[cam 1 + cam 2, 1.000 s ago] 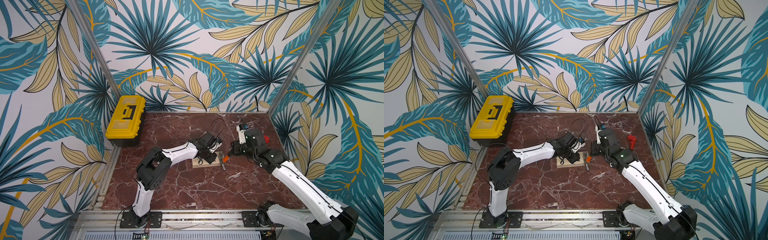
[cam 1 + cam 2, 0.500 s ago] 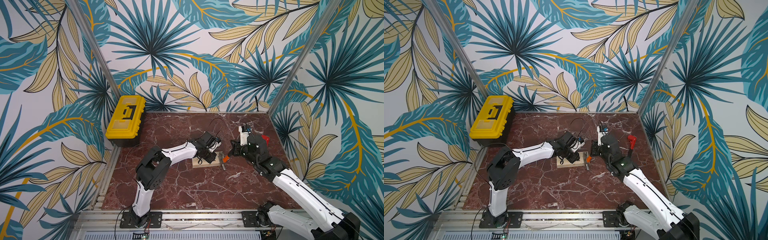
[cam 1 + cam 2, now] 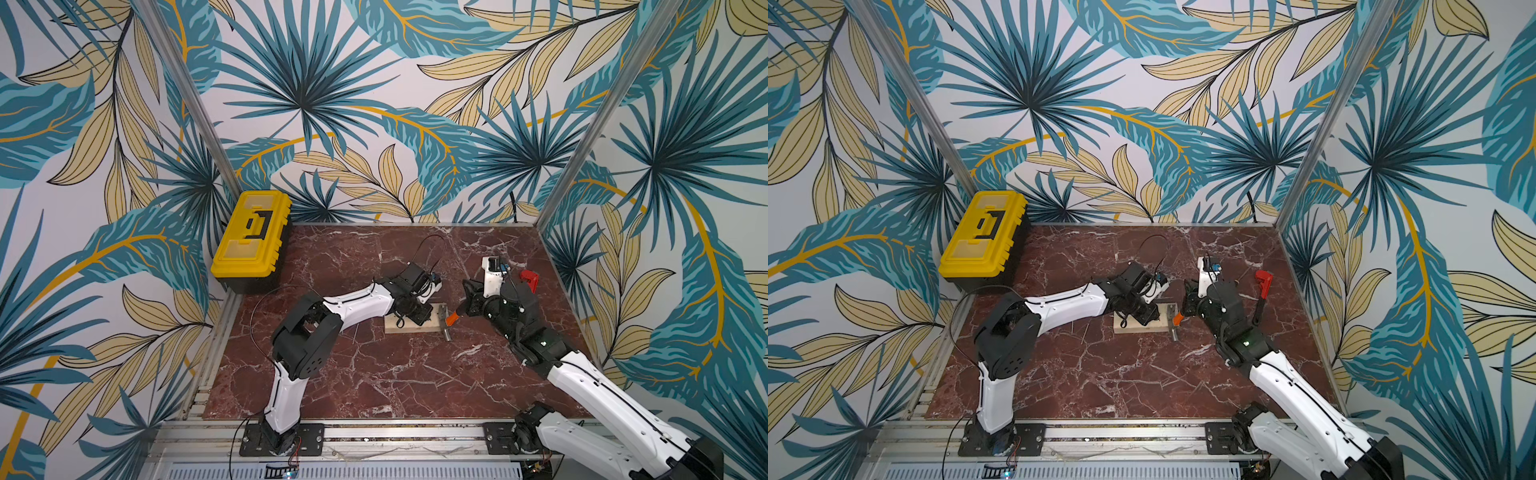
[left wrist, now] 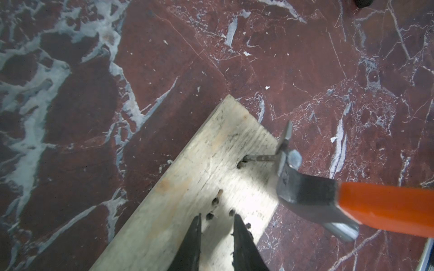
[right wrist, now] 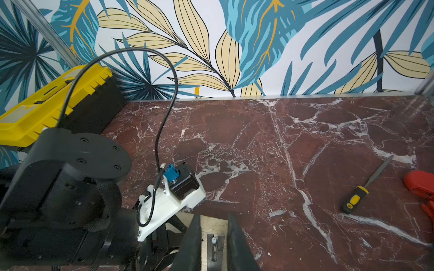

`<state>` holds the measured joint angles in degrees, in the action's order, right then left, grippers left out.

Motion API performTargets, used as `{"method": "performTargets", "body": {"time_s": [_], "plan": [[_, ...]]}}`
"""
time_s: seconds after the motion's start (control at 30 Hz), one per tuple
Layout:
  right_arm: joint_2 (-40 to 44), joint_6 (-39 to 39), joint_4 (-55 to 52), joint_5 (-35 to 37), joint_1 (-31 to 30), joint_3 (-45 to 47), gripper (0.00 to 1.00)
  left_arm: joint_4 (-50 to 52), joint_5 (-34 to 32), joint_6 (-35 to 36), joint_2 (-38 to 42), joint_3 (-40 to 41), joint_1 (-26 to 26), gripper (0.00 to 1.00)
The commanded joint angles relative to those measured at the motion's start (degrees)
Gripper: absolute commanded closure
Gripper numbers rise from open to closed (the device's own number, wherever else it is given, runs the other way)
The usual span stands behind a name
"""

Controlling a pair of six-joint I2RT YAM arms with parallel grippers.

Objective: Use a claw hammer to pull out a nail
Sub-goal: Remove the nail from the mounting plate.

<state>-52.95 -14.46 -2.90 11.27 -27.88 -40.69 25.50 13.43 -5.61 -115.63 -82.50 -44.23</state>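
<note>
- A flat, pale wooden board (image 3: pixel 401 326) lies in the middle of the dark red marble table (image 3: pixel 374 374).
- The left gripper (image 4: pixel 217 223) is down on the board, by some small dark holes in the wood.
- Its two black fingers (image 4: pixel 195 234) stand a little apart, with nothing between them.
- The right gripper (image 5: pixel 214 218) is just beside the short end of the board.
- Its fingers are closed tight on the claw hammer (image 4: pixel 305 190), a small hammer with a silver steel head and an orange shaft.
- The hammer's head sits at that same end of the board.
- Its forked claw is hooked around a thin grey nail (image 4: pixel 260 158), just under the nail's round head.
- The nail leans far over to the side, and its tip is in a hole in the board.
- A yellow plastic toolbox with a black bottom (image 3: pixel 251 232) stands well apart from the board, in the back corner on the left arm's side.
- A wrench with a red head and a black handle (image 3: pixel 1262 282) lies well apart from the board, past the right arm.
- A thin file with a yellow and black handle (image 5: pixel 357 197) lies near the wrench.
</note>
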Motion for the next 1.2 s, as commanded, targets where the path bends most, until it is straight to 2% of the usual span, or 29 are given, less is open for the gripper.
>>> {"method": "performTargets", "body": {"time_s": [0.0, 0.23, 0.6, 0.77, 1.17], "plan": [[-1.3, 1.0, -6.2, -1.2, -1.0, 3.7, 1.00, 8.2, -3.8, -0.6, -8.1, 3.6, 0.7, 0.75], [-0.4, 2.5, -4.5, 1.0, -1.7, 5.2, 1.00, 11.1, -4.7, -1.9, -9.5, 1.9, 0.8, 0.75], [0.0, 5.1, -6.2, 2.9, -2.0, 2.6, 1.00, 12.7, -4.4, -2.7, -10.1, 1.8, 1.5, 0.77], [0.5, 6.2, -4.9, 5.0, -2.8, 5.2, 1.00, 16.9, -5.5, -3.9, -12.5, -0.5, 1.7, 0.77], [3.2, 8.1, -0.9, 8.5, -4.6, 10.5, 1.00, 19.3, -5.3, -5.4, -14.6, -0.2, 2.6, 0.78]]}}
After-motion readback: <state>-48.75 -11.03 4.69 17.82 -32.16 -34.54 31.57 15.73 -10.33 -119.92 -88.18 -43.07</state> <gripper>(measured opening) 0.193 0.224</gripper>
